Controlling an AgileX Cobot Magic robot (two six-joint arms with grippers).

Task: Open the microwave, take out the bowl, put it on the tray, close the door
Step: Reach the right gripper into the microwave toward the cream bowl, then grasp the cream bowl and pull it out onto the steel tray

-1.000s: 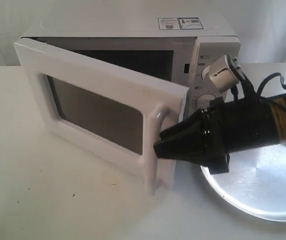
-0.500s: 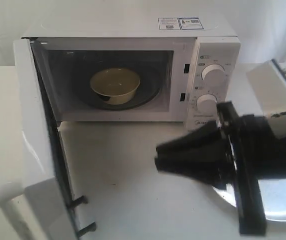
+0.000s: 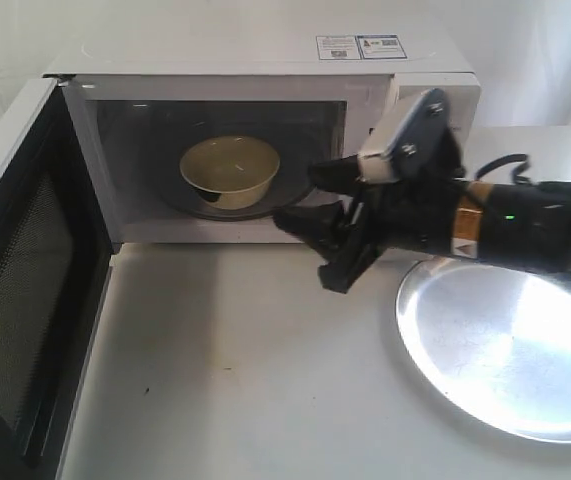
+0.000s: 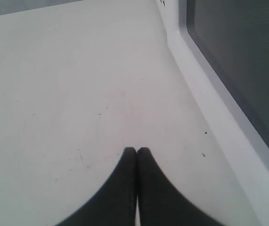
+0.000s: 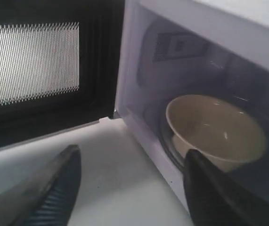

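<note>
The white microwave (image 3: 215,55) stands open, its door (image 3: 20,290) swung wide to the left with the dark mesh inner side showing. The cream bowl (image 3: 230,170) sits on the turntable inside. My right gripper (image 3: 297,196) is open just outside the cavity's right half, pointing toward the bowl without touching it. The right wrist view shows the bowl (image 5: 214,129) close beyond the open gripper (image 5: 132,155), with the door (image 5: 30,61) at the left. My left gripper (image 4: 136,150) is shut on nothing above the bare table beside the door (image 4: 238,61). The silver tray (image 3: 510,350) lies at the right.
The right arm (image 3: 505,235) stretches over the tray's far rim and covers the microwave's dials. The white table (image 3: 235,370) spreads in front of the microwave between door and tray. The left arm does not show in the exterior view.
The door has swung from partly open to fully open at the left. My right gripper has left the handle and moved to the cavity opening.
</note>
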